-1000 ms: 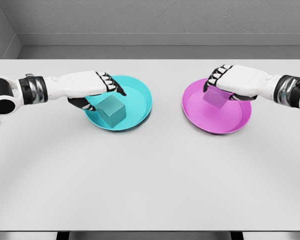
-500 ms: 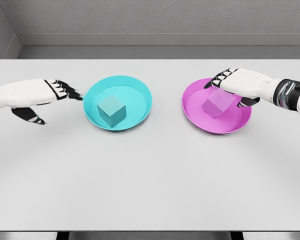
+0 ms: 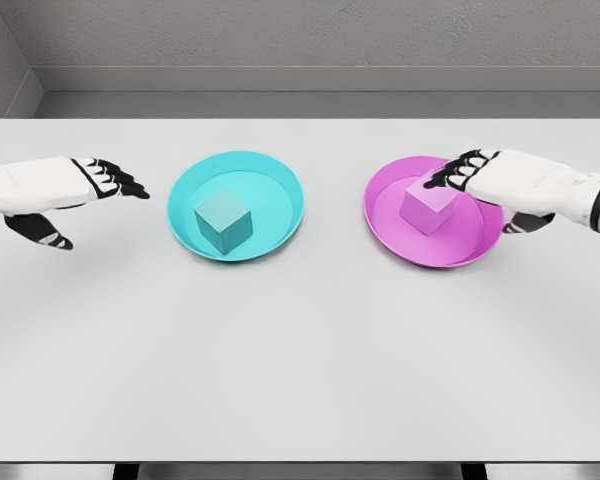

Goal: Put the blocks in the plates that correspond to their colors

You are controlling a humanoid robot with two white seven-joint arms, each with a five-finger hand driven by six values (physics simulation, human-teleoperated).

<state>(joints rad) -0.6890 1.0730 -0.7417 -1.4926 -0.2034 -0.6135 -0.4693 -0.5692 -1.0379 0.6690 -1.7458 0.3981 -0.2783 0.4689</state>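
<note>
The cyan block (image 3: 223,221) sits inside the cyan plate (image 3: 280,178); the pink block (image 3: 429,207) sits inside the pink plate (image 3: 388,232).

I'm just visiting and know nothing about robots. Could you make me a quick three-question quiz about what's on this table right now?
1. True or false: the cyan block lies inside the cyan plate.
2. Which robot hand is nearer its plate: A) left robot hand B) right robot hand?
3. Fill in: the pink block sits in the ____ plate.

Key: 1 true; 2 B, it overlaps the plate's rim; 3 pink.
</note>
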